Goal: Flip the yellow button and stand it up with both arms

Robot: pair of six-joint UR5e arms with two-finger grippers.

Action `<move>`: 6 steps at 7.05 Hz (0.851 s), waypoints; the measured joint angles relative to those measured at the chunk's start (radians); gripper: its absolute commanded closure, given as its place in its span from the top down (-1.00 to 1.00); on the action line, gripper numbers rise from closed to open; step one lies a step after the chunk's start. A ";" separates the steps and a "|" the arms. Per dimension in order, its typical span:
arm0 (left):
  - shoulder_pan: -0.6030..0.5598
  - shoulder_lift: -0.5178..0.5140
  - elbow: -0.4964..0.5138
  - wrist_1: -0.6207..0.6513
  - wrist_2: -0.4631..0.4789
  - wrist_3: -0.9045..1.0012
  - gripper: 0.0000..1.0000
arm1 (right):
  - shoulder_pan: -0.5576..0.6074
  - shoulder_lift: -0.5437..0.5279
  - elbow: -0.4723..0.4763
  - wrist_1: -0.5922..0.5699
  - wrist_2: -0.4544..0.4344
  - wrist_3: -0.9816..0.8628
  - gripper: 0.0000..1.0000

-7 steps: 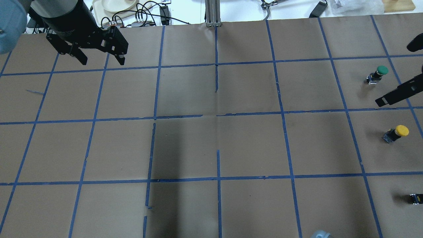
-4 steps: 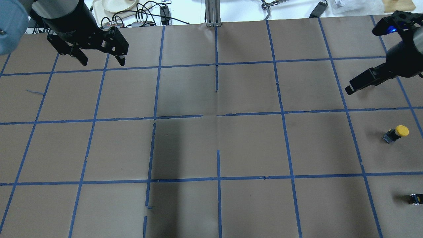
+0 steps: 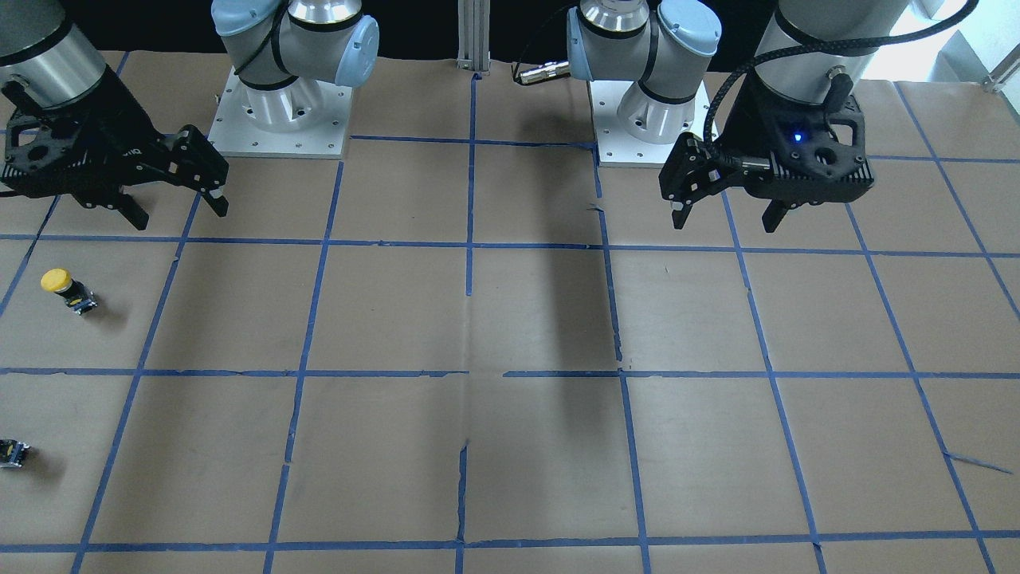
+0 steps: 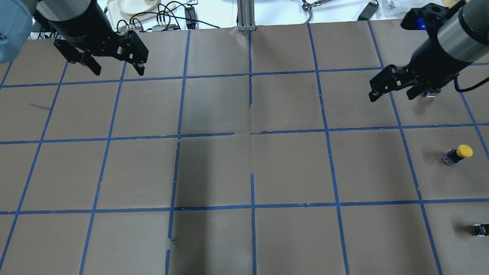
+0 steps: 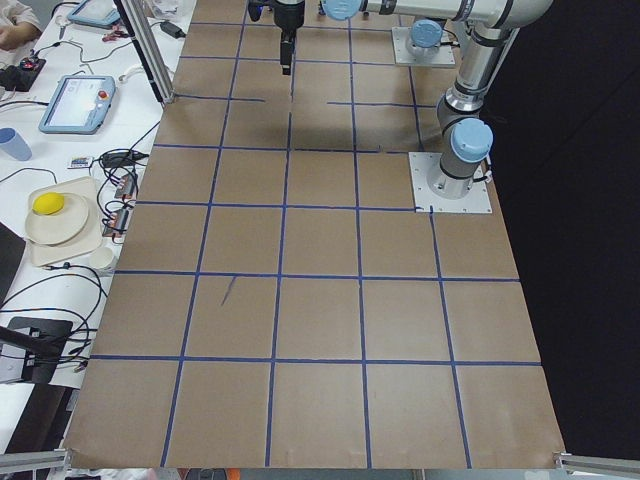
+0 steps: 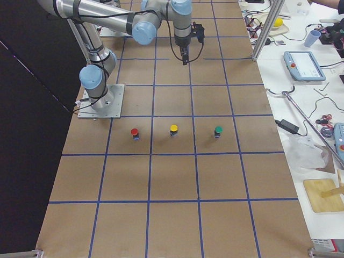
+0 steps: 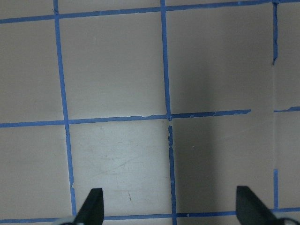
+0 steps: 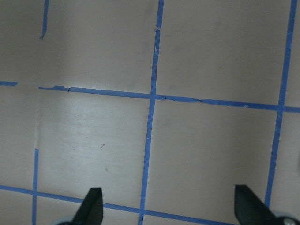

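Front-facing: seeing the right gripper [image 3: 179, 215] hanging at ten o'clock and the left gripper [image 3: 723, 223] at two o'clock, both pincers spread wide and empty; finding the yellow button [image 3: 68, 289] at nine o'clock on the table [image 3: 510, 319], apart from both. Overhead: placing that button at three o'clock, four o'clock of the right gripper. Right side: spotting it cap-up between a red button [image 6: 134, 133] and a green button [image 6: 218, 131]. Wrist views: catching each pincer gaping above blue-taped brown paper.
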 measured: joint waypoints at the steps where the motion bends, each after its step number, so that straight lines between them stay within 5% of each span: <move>1: 0.000 0.000 0.002 0.000 0.000 0.000 1.00 | 0.057 0.000 -0.024 0.034 -0.061 0.122 1.00; 4: 0.000 0.002 -0.002 0.000 0.001 0.000 1.00 | 0.229 -0.004 -0.049 0.130 -0.172 0.500 1.00; 6: 0.000 0.004 -0.008 0.000 0.001 0.000 1.00 | 0.270 -0.049 -0.032 0.160 -0.174 0.555 1.00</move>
